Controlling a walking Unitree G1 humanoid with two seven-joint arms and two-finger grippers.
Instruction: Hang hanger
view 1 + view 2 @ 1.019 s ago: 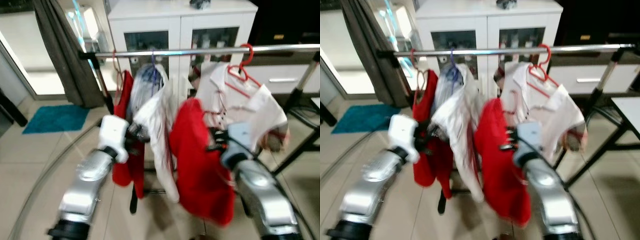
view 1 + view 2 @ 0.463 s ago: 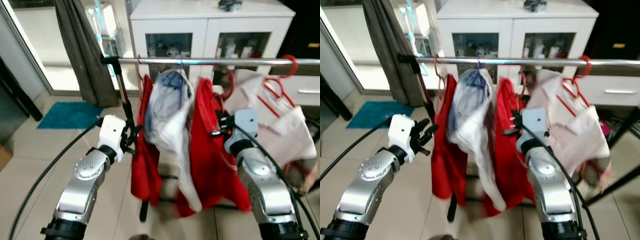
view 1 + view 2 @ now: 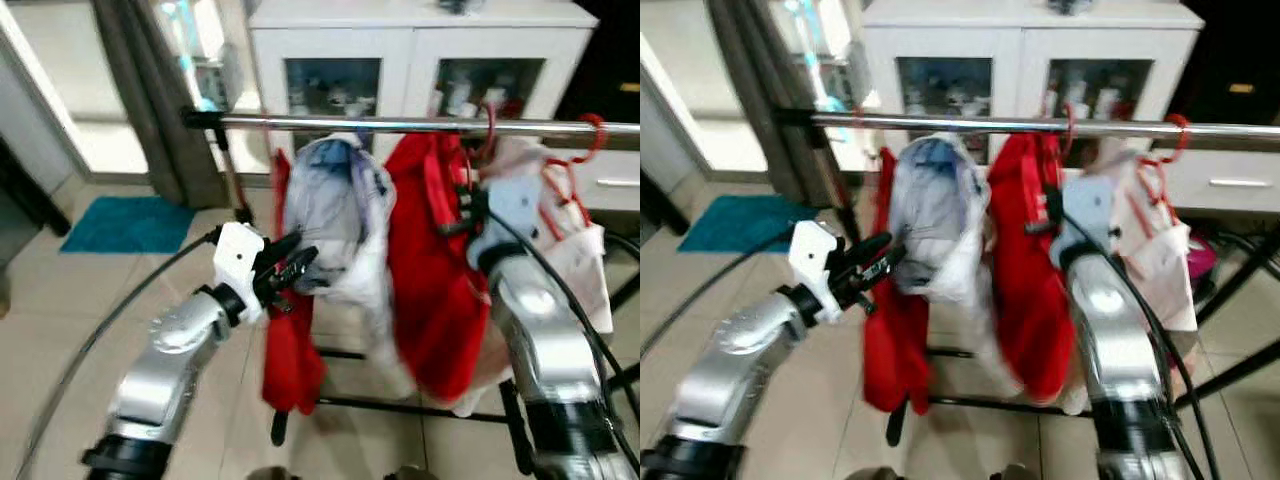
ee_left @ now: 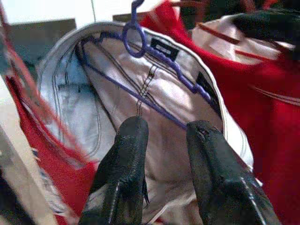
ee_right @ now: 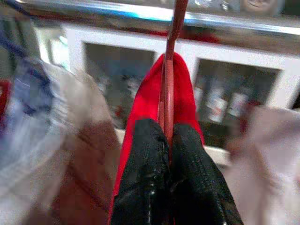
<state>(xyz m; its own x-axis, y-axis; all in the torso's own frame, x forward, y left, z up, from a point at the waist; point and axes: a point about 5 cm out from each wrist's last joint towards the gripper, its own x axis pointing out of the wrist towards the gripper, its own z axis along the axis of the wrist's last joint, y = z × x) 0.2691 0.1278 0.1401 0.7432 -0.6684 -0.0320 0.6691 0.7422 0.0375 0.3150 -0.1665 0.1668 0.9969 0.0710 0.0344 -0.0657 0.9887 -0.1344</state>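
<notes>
Two end effectors: right end effector (image 5: 168, 140) pinching red hanger (image 5: 168, 89) under rail (image 3: 420, 125).

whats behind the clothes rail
Behind the clothes rail stands a white cabinet with glass doors; blurred items sit on its shelves. The hanging red garment and pale garment cover its lower part, so what is there cannot be seen.
</notes>
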